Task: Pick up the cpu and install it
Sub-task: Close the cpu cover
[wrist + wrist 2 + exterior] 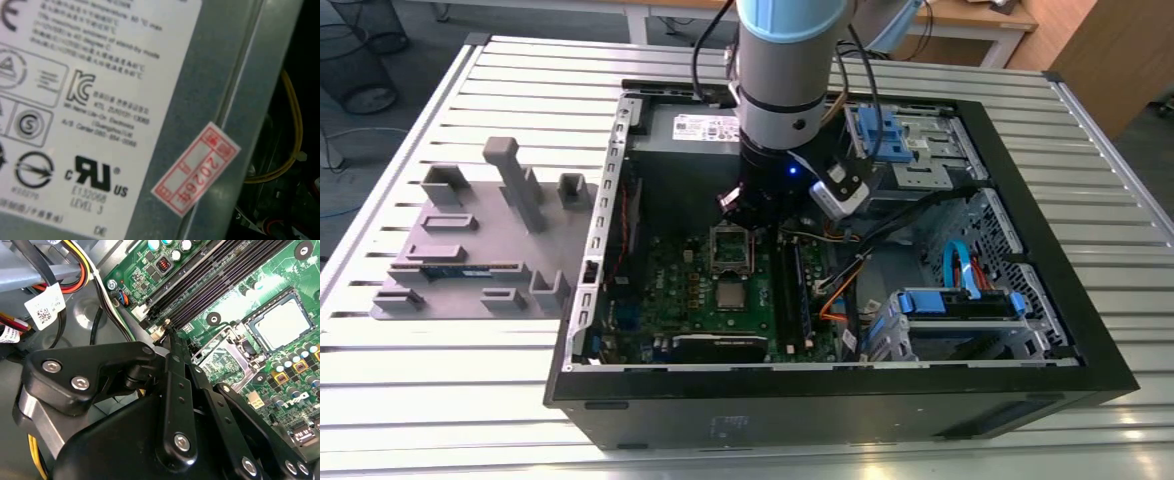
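Open case (1067, 360) on the slatted worktop (440, 400), board (680, 300) exposed. The cpu (284, 324) lies seated in its socket, frame (225, 352) raised beside it; insertion looks done, the frame not yet closed. Above the socket, the hand (750, 212) hovers; it is clenched, on nothing. Beyond, a grey tray (467, 250).

Open PC case (1067, 340), grey tray (420, 250), prob. PSU (125, 100)

A white label (75, 100) carries certification marks, and a red-bordered sticker (196, 169) beside it perhaps bears digits.
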